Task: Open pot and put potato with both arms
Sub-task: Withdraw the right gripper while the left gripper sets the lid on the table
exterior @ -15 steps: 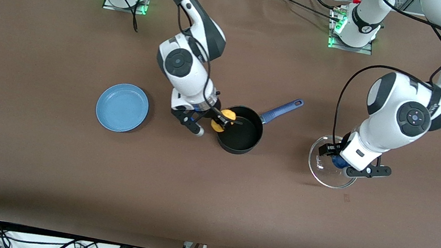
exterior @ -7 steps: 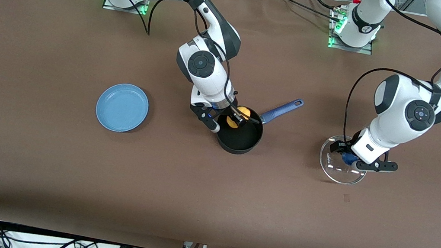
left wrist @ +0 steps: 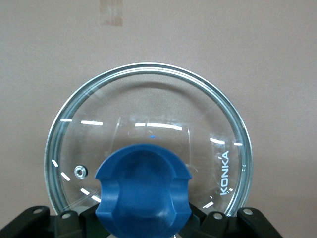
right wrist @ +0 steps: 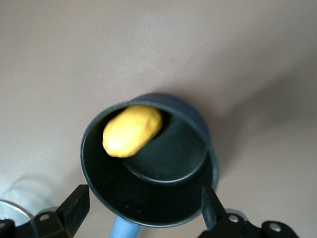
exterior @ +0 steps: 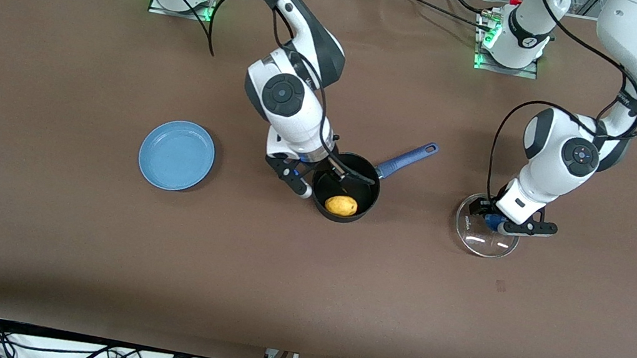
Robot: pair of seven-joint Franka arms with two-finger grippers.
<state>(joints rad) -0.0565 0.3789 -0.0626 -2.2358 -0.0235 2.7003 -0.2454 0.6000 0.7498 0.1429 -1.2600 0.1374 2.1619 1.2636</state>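
The black pot (exterior: 347,191) with its blue handle (exterior: 406,159) stands open mid-table. The yellow potato (exterior: 341,205) lies inside it against the wall nearest the front camera; the right wrist view shows the potato (right wrist: 132,130) in the pot (right wrist: 148,163) too. My right gripper (exterior: 328,180) is open and empty over the pot's rim. The glass lid (exterior: 485,235) lies on the table toward the left arm's end. My left gripper (exterior: 505,223) is shut on its blue knob (left wrist: 143,194).
A flat blue plate (exterior: 177,155) lies on the table toward the right arm's end, beside the pot. A small mark (exterior: 501,286) shows on the brown cloth nearer the front camera than the lid.
My right gripper opened and the potato dropped into the pot. My left gripper lowered the lid onto the table, still holding the knob.
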